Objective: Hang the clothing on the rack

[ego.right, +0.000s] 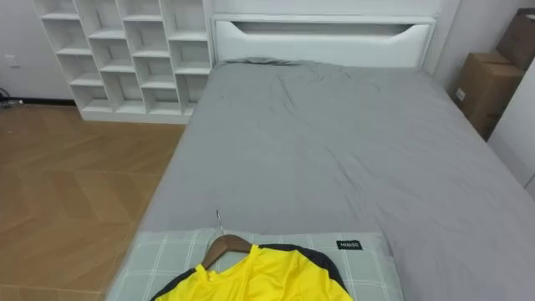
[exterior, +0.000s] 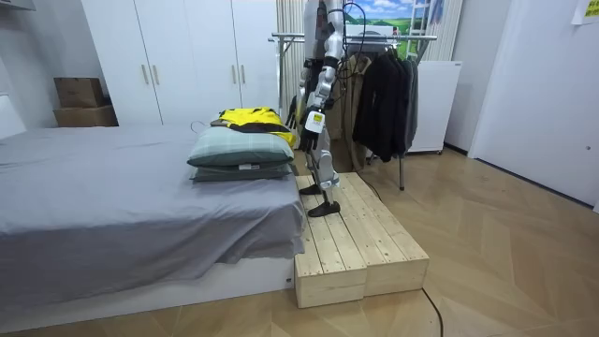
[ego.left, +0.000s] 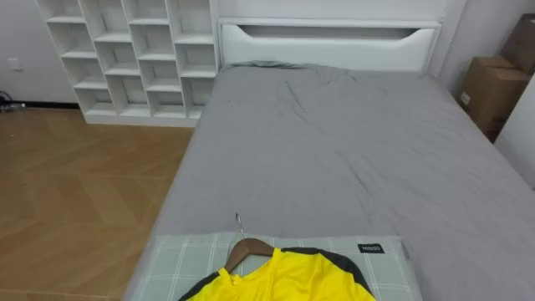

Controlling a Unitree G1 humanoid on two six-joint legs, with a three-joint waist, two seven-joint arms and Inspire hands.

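Yellow shirt (ego.left: 284,280) on wooden hanger (ego.left: 248,248) | atop checked pillow (ego.left: 180,259), near end of bed (ego.left: 334,150) | dark label (ego.left: 371,248) at right | hands (exterior: 314,119): near one empty, cannot tell other's grip

The bed (ego.left: 334,150) had a plain grey sheet, a bit rumpled, with a white headboard (ego.left: 326,42) at the far end. A white cube shelf (ego.left: 134,58) stood against the wall to its left, on a herringbone wood floor (ego.left: 75,184), and cardboard boxes (ego.left: 493,88) sat off to the right. A green checked pillow (ego.left: 167,259) lay at the near end, stacked on a second pillow (exterior: 243,171) in the room view. A slatted wooden platform (exterior: 360,248) butted up against the bed, with white wardrobes (exterior: 187,56) behind it.
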